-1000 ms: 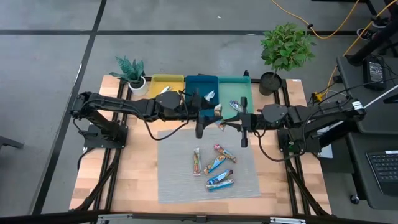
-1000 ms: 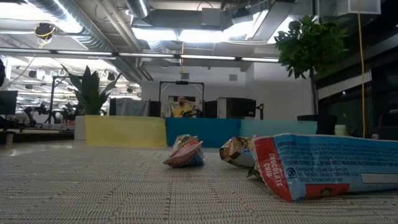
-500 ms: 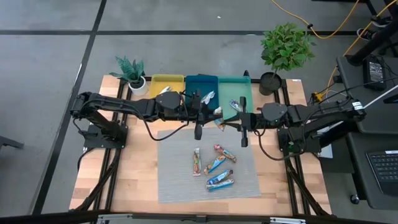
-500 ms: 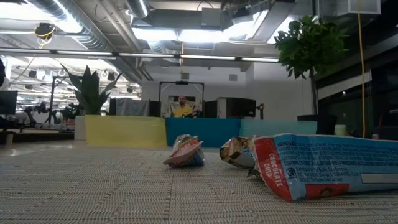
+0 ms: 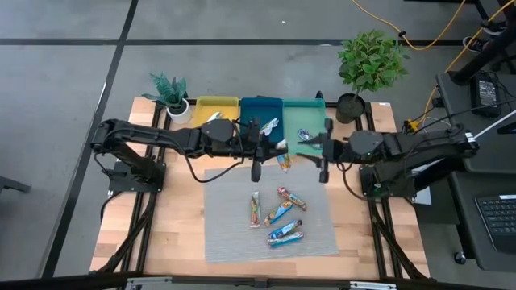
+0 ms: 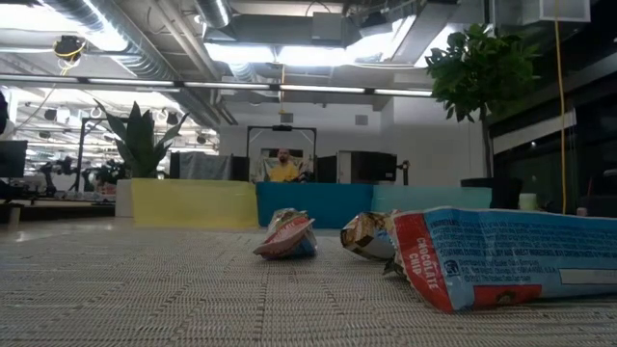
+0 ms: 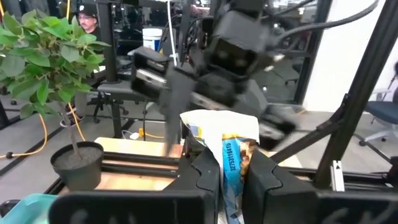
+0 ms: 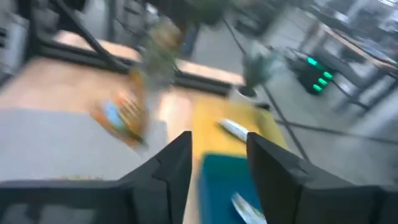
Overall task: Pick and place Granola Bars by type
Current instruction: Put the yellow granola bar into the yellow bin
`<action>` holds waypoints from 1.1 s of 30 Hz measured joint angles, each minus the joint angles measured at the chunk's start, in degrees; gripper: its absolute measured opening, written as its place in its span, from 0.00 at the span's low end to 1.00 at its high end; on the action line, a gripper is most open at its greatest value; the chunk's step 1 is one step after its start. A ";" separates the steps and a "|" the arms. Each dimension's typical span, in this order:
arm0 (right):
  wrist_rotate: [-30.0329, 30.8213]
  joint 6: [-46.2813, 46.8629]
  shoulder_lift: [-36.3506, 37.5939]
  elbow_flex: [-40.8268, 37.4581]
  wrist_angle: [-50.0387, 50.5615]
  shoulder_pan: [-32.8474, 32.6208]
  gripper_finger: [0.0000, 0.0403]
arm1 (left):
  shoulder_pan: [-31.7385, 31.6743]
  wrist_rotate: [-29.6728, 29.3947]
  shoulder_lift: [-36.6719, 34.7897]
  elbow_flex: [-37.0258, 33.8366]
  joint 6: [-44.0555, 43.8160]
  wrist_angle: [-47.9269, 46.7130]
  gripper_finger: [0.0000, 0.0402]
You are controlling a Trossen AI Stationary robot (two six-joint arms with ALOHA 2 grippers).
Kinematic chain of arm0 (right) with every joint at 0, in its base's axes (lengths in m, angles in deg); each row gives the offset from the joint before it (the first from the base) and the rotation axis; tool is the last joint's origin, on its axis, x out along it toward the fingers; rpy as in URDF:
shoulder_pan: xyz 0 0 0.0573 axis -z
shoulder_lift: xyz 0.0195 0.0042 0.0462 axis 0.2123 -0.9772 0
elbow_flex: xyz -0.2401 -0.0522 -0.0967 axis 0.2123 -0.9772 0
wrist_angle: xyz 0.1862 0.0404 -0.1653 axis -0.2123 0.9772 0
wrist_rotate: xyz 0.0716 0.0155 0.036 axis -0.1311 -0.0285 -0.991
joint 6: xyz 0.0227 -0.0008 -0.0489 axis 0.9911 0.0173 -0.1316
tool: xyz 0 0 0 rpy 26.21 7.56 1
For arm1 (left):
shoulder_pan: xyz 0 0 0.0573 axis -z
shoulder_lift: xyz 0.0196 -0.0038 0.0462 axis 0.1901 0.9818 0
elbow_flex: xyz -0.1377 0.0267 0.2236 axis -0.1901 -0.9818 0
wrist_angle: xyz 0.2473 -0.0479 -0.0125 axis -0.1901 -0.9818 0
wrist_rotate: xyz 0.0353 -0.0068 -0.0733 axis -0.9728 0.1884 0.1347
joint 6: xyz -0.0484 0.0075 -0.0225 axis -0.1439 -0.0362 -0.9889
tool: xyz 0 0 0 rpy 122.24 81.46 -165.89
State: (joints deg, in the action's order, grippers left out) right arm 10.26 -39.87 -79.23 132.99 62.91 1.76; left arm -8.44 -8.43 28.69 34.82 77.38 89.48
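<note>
Above the table's middle my left gripper [image 5: 274,151] is shut on an orange-and-blue granola bar [image 5: 283,159], seen close up in the left wrist view [image 7: 231,149]. My right gripper [image 5: 316,150] stands open just right of it, touching nothing [image 8: 217,146]. Several more bars [image 5: 280,217] lie flat on the grey mat [image 5: 226,234]. A silver bar [image 5: 214,117] lies in the yellow tray [image 5: 216,103], another silver one [image 5: 272,123] in the blue tray [image 5: 256,109], and a blue bar [image 5: 304,134] in the teal tray [image 5: 310,109]. My left gripper pinches the bar between its two fingers [image 7: 208,177], on the wrapper's flat faces [image 7: 232,171]. The fingers come level from the table's left. The crinkled end [image 7: 217,121] sticks out past the fingertips. The bar is lifted clear, above the mat's far edge.
A small potted plant [image 5: 171,95] stands at the far left corner and a larger one [image 5: 369,64] at the far right. In the low view, bars [image 6: 287,234] [image 6: 501,265] lie on the mat in front of the trays. Bare wood lies left of the mat.
My right gripper has let go of the orange-and-blue bar and drawn back toward the table's right edge. The bar stays in my left gripper, still lifted clear above the mat's far edge. The left arm has kept its place.
</note>
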 joint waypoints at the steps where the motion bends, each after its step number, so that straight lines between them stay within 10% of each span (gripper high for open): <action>1: 1.25 0.19 0.57 0.00 1.49 0.00 0.40 | 0.17 -0.04 -0.46 0.00 0.01 -0.61 0.06; 11: 2.49 5.69 2.71 0.02 10.33 -0.01 0.44 | 1.14 -11.22 -10.77 0.00 -2.82 -24.92 0.05; 21: 2.51 -0.13 2.73 0.02 10.11 0.77 0.44 | 0.35 -17.81 -12.65 0.00 -4.58 -30.22 0.06; 33: 0.88 -6.59 2.73 0.02 10.05 6.75 0.44 | -11.84 -20.66 -17.59 0.00 -9.69 -45.88 0.06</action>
State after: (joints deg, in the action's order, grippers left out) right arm 11.13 -46.47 -76.50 133.01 72.96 8.51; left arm -20.27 -29.10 11.10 34.82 67.69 43.60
